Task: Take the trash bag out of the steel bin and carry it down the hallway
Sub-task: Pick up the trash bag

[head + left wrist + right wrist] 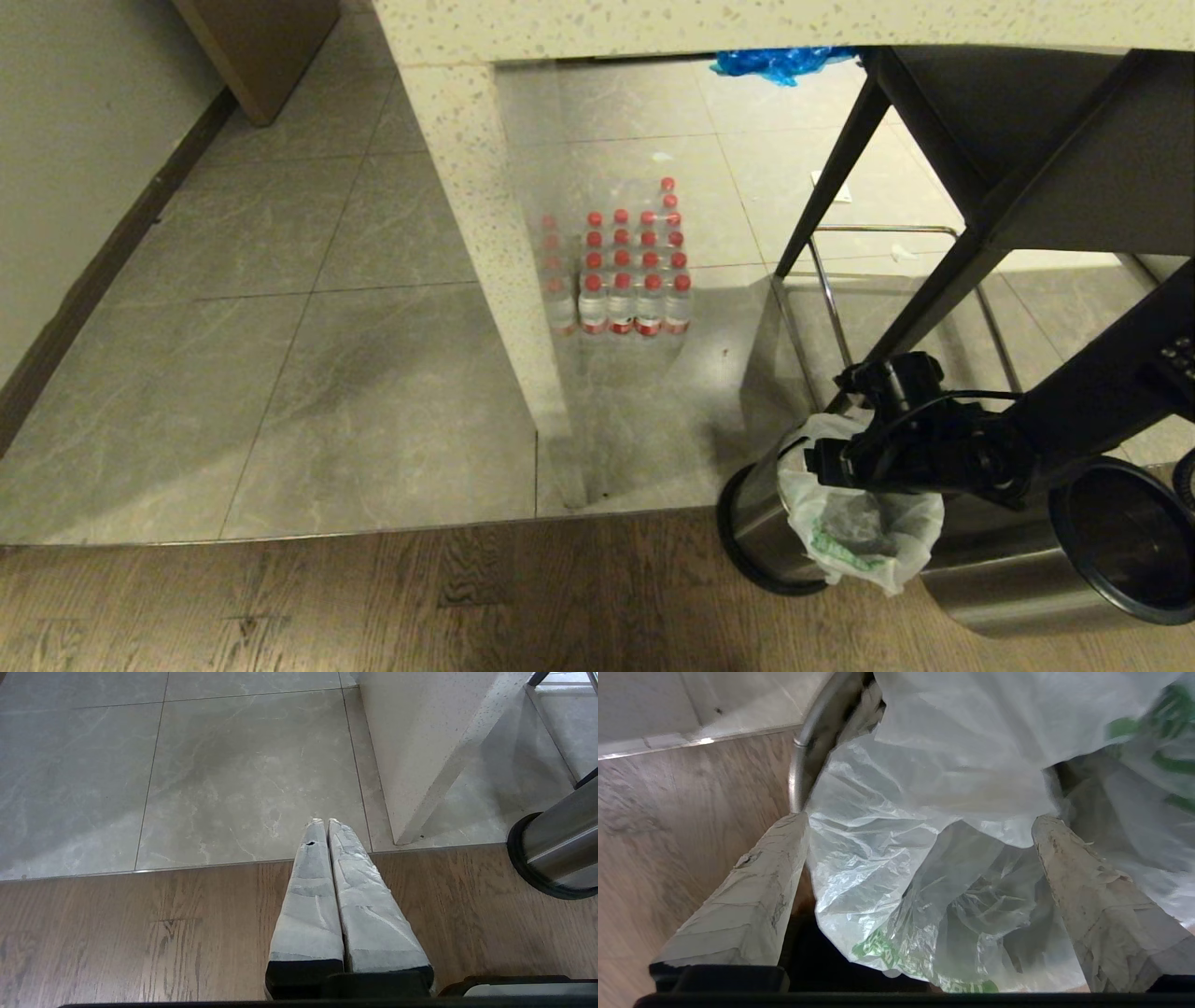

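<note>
Thin translucent plastic, the trash bag (864, 523) carries green lettering too crumpled to read. It drapes over the rim of the steel bin (761, 523) at the lower right of the head view. The right gripper (920, 826) straddles its folds, fingers (752, 891) spread wide, clamping nothing. The left gripper (325, 822) hangs over the wood floor (373, 607), fingers pressed together. Beyond lie grey tiles (373, 411), a speckled counter leg (504, 252) and red-capped bottles (625, 271).

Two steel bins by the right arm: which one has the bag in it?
The steel bin on the left, under the open right gripper: the trash bag drapes over its rim. The other bin, to its right, is unlined and dark inside.
</note>
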